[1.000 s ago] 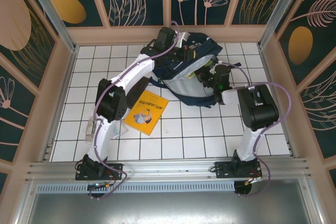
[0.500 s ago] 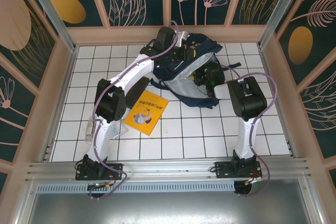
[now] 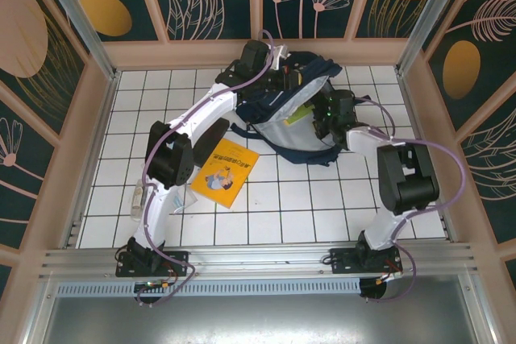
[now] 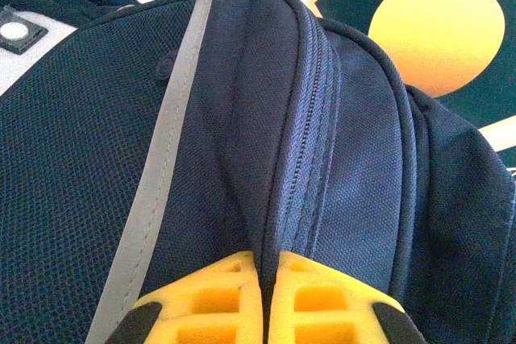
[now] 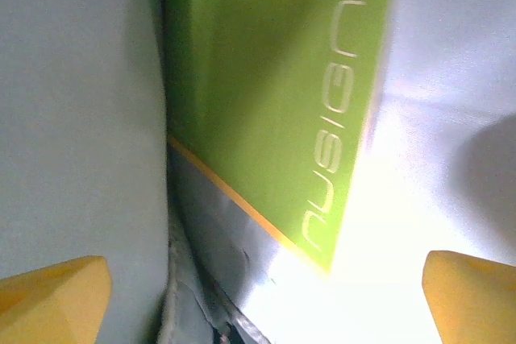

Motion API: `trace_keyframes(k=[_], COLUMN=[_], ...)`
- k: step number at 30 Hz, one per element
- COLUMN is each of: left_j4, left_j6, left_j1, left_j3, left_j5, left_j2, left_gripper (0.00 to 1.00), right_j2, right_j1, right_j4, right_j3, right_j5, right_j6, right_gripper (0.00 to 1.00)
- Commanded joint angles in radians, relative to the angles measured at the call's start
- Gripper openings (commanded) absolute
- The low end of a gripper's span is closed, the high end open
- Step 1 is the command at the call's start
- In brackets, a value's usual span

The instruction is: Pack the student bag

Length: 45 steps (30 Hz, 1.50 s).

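Right gripper [image 5: 262, 292] is gaping empty inside the student bag [image 3: 310, 66], green box [image 5: 266, 94] lying lengthwise straight ahead; left gripper [image 4: 266, 300] is pinching the bag's zipper seam [image 4: 310, 142].

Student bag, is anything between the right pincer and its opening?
Nothing visible blocks it. The right pincer stands open at the student bag's mouth, facing a green box already inside. The left pincer pinches the bag's top fabric.
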Motion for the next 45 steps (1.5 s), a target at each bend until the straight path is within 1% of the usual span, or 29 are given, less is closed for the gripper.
trace_keyframes(k=[1, 5, 7, 10, 11, 14, 16, 18, 19, 21, 23, 25, 28, 32, 34, 39, 45], left_j4=[0.142, 0.145, 0.145, 0.148, 0.149, 0.137, 0.134, 0.145, 0.156, 0.173, 0.168, 0.151, 0.116, 0.078, 0.064, 0.043, -0.014], left_j6=[-0.019, -0.018, -0.021, -0.035, -0.038, -0.039, -0.026, -0.015, -0.013, -0.004, 0.014, 0.027, 0.032, 0.019, 0.018, 0.020, 0.027], left_j1=[0.007, 0.006, 0.006, 0.005, 0.007, 0.008, 0.007, 0.012, 0.015, 0.026, 0.045, 0.068, 0.115, 0.172, 0.190, 0.226, 0.238], left_j3=[0.031, 0.020, 0.015, 0.000, -0.010, -0.064, -0.129, -0.230, -0.296, -0.431, -0.576, -0.709, -0.893, -1.091, -1.166, -1.309, -1.373], left_j5=[0.000, -0.006, -0.007, -0.006, -0.007, -0.039, -0.066, -0.101, -0.118, -0.165, -0.234, -0.293, -0.357, -0.378, -0.387, -0.416, -0.442], left_j2=[-0.037, -0.034, -0.031, -0.032, -0.036, -0.072, -0.121, -0.191, -0.238, -0.330, -0.435, -0.525, -0.644, -0.733, -0.757, -0.787, -0.808], left_gripper=[0.00, 0.00, 0.00, 0.00, 0.06, 0.42, 0.53, 0.58, 0.61, 0.63, 0.64, 0.67, 0.70, 0.71, 0.72, 0.72, 0.72], right_j2=[-0.119, -0.272, -0.351, -0.469, -0.499, -0.574, -0.607, -0.616, -0.609, -0.574, -0.507, -0.427, -0.293, -0.139, -0.077, 0.045, 0.087], right_j1=[-0.016, -0.017, -0.015, 0.007, 0.016, 0.061, 0.115, 0.189, 0.234, 0.304, 0.382, 0.433, 0.489, 0.536, 0.554, 0.589, 0.592], right_j4=[-0.151, -0.277, -0.345, -0.468, -0.506, -0.536, -0.502, -0.444, -0.405, -0.328, -0.253, -0.220, -0.188, -0.140, -0.112, -0.084, -0.122], right_j3=[-0.041, -0.077, -0.095, -0.121, -0.131, -0.180, -0.220, -0.254, -0.269, -0.283, -0.275, -0.242, -0.177, -0.108, -0.082, -0.022, 0.004], right_j5=[0.000, -0.021, -0.030, 0.011, 0.013, -0.022, -0.050, -0.051, -0.044, -0.026, -0.016, 0.000, 0.020, 0.025, 0.027, 0.046, 0.095], right_j6=[-0.110, -0.211, -0.255, -0.320, -0.332, -0.334, -0.323, -0.293, -0.279, -0.257, -0.253, -0.259, -0.280, -0.272, -0.269, -0.250, -0.238], right_gripper=[0.99, 0.99, 0.97, 0.94, 0.94, 0.91, 0.90, 0.89, 0.88, 0.88, 0.87, 0.87, 0.84, 0.76, 0.72, 0.69, 0.69])
